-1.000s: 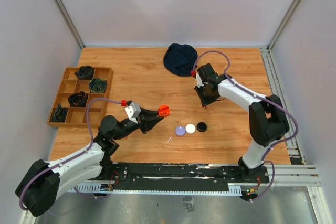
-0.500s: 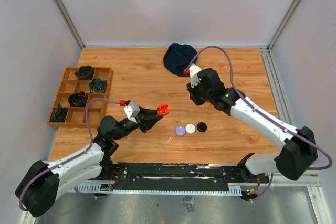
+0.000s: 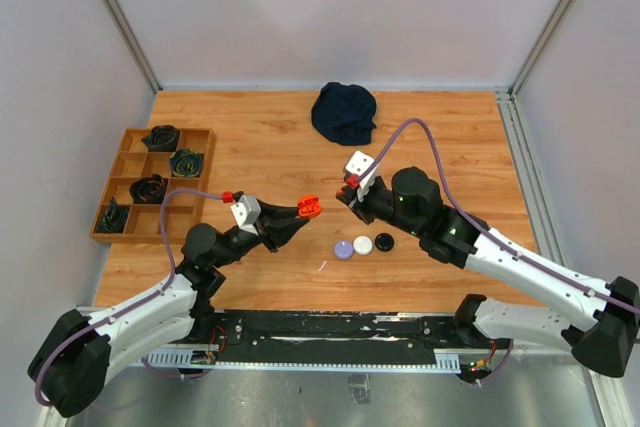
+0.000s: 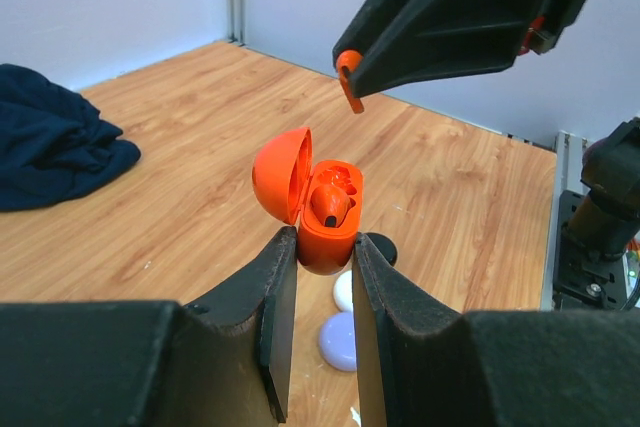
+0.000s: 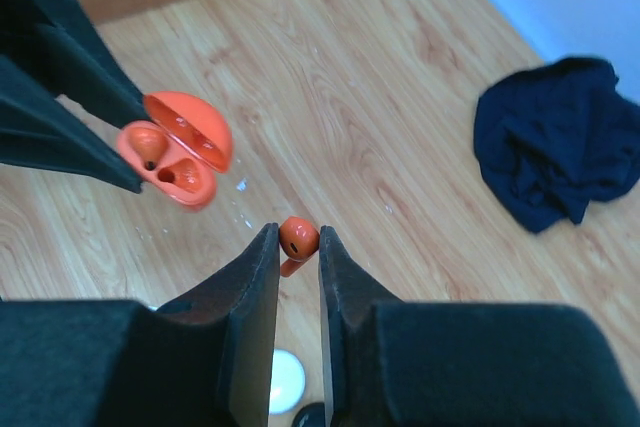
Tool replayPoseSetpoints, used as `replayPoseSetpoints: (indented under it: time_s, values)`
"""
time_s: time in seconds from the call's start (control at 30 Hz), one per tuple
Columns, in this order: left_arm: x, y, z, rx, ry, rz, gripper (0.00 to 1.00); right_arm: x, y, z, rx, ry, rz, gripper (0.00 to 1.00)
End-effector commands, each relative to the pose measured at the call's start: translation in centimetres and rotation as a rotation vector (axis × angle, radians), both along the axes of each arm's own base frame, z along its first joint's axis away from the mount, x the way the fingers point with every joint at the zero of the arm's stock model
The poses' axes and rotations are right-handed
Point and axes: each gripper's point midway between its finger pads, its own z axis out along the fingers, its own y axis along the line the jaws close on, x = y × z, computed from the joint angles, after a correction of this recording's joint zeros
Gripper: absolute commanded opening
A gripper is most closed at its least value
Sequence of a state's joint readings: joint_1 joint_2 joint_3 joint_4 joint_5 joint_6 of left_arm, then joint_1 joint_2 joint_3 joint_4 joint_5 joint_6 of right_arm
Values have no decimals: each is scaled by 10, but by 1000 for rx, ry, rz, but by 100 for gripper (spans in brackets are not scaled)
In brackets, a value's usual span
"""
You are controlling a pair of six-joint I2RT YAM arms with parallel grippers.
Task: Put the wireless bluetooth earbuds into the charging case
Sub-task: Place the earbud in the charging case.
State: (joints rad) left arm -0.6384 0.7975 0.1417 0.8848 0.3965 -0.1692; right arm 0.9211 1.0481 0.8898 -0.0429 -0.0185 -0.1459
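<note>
The wooden table [image 3: 250, 137] is seen from above, with a compartmented wooden tray [image 3: 206, 161] at its left side; dark bundles are lying in several of the tray's compartments. A dark blue cloth [image 3: 344, 112] is crumpled at the far edge, near the middle.

The left gripper [image 3: 300, 213] is reached out toward the table's middle, and its fingers are clamped on the base of an orange charging case [image 3: 309, 207], which is held above the wood. The case's lid is hinged open, and in the left wrist view what looks like one orange bud is seen seated inside it.

The right gripper [image 3: 345, 197] is brought in from the right, just beside the case but apart from it. Its fingers are pressed together on an orange earbud [image 5: 298, 237], which is pinched at the very tips, above and to the right of the open case.

Three small round pieces are lined up on the table near the middle, just nearer than both grippers: a purple one [image 3: 344, 249] at the left, a white one [image 3: 363, 244] touching it, and a black one [image 3: 384, 241] at the right.
</note>
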Motion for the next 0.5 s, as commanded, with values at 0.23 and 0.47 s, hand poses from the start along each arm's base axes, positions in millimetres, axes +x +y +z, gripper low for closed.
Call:
replayPoseSetpoints:
  time_s: [0.23, 0.47]
  values:
    - [-6, 0, 12, -46, -37, -15, 0, -38, 36, 44, 172, -228, 222, 19]
    - [-11, -1, 16, -60, -43, -40, 0, -47, 53, 43, 189, -250, 285, 19]
